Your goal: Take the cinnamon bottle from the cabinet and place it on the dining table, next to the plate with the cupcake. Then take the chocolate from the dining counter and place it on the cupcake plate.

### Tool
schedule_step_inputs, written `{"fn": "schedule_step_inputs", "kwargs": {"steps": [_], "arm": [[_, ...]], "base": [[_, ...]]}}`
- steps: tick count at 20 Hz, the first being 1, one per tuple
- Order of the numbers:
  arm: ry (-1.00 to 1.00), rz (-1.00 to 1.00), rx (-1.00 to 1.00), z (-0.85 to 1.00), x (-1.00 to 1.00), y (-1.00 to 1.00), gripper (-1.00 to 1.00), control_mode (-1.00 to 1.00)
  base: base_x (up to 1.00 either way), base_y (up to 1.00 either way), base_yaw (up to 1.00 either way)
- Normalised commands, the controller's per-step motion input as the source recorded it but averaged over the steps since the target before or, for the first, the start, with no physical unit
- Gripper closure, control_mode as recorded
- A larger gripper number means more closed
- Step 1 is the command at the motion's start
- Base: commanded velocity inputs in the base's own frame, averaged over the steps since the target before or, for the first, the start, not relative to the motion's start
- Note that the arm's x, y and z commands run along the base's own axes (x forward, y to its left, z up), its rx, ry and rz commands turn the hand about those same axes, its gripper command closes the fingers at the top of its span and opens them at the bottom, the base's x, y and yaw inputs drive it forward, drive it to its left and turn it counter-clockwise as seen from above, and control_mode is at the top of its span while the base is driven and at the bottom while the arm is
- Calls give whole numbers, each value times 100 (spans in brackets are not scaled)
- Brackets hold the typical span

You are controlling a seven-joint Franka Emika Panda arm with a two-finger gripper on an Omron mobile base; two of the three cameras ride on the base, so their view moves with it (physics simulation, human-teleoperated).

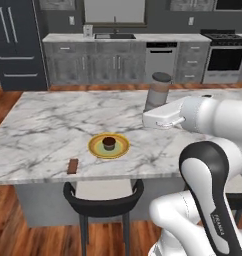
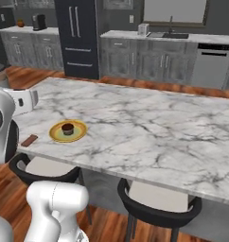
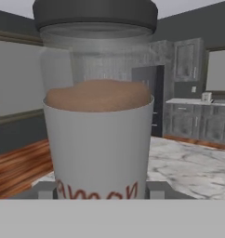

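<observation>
I count one cinnamon bottle [image 1: 157, 91], one plate [image 1: 109, 145], one cupcake [image 1: 109, 143] and one chocolate [image 1: 72, 166]. My hand [image 3: 101, 190] is part-closed around the bottle's lower body: in the hand view a finger [image 3: 43, 190] shows at each side of the white label, brown powder above it and the dark cap on top. The bottle stands upright at the hand's tip, raised above the marble surface [image 1: 48, 125]. The plate lies on the surface below and to the hand's left, well apart, with the cupcake at its centre. The chocolate lies flat further left, near the front edge, apart from the plate. Two black stools [image 1: 104, 199] stand below that edge. The marble between hand and plate is bare.
</observation>
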Motion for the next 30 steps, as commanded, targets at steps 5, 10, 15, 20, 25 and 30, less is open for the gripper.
{"fn": "schedule_step_inputs", "kwargs": {"steps": [5, 10, 15, 20, 25, 30], "arm": [[0, 0, 0, 0, 0, 0, 100, 100], [0, 0, 0, 0, 0, 0, 100, 100], [0, 0, 0, 0, 0, 0, 100, 100], [0, 0, 0, 0, 0, 0, 100, 100], [16, 3, 3, -14, 31, -20, 100, -100], [19, 15, 3, -29, 54, -42, 100, -100]], "base": [[39, -35, 26], [13, -12, 12], [0, 0, 0], [4, 0, 0], [14, -6, 1], [0, 0, 0]]}}
